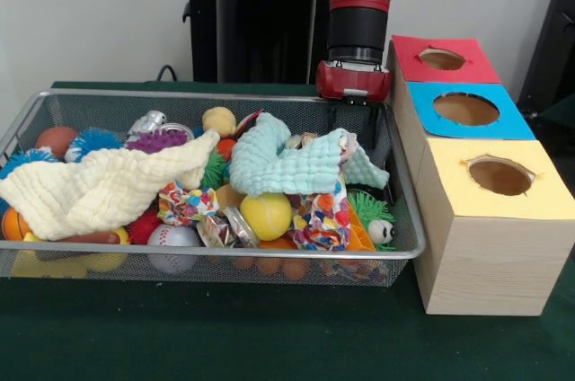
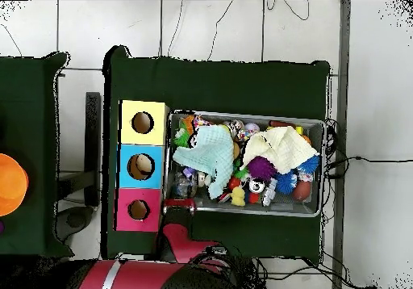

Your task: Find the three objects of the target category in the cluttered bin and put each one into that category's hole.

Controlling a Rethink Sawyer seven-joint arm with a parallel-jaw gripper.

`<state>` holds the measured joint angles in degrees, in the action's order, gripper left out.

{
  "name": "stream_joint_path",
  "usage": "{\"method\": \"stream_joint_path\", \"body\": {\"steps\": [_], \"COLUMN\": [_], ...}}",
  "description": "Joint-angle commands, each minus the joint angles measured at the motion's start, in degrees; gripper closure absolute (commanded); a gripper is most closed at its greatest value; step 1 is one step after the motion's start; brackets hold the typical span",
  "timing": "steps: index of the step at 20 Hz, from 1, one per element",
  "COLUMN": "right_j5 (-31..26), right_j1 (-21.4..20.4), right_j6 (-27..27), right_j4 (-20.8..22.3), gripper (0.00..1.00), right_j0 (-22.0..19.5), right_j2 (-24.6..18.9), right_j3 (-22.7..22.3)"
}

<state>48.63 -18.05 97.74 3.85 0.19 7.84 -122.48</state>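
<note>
The wire mesh bin [image 1: 406, 185] is heaped with balls, spiky toys and wrappers. A pale yellow cloth [image 1: 99, 188] and a mint cloth [image 1: 292, 161] cover much of it. No crushed clear bottle shows plainly in the front view. In the overhead view a crinkly see-through thing [image 2: 183, 187], perhaps a bottle, lies in the bin's corner by the boxes. My gripper [image 1: 355, 119] hangs at the bin's far right corner, its fingers down inside below the rim, next to the red-topped box. It also shows in the overhead view [image 2: 179, 206]. I see nothing in it.
Three wooden boxes with a hole on top stand in a row right of the bin: red-topped [image 1: 413, 62], blue-topped [image 1: 427, 120], yellow-topped [image 1: 449, 188]. A crumpled silvery thing [image 1: 148, 120] lies at the bin's back left. An orange object [image 2: 10, 185] sits on a side table.
</note>
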Motion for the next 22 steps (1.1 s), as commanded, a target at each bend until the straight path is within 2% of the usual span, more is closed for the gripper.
{"method": "stream_joint_path", "body": {"steps": [1,4,9,10,13,22], "right_j5": [-7.02,-6.46,-6.79,-6.59,-4.21,-5.35], "right_j1": [8.65,11.36,12.00,12.15,12.98,11.25], "right_j6": [8.15,8.01,8.78,8.84,9.72,8.66], "right_j4": [-3.44,-3.35,-1.51,-0.91,0.97,2.17], "gripper": [0.00,0.00,0.00,1.00,1.00,1.00], "right_j0": [2.78,2.35,0.91,0.47,-0.44,-1.12], "right_j2": [-7.71,-7.42,-7.48,-7.28,-5.93,-5.23], "right_j3": [13.55,16.11,16.63,16.69,15.08,14.93]}}
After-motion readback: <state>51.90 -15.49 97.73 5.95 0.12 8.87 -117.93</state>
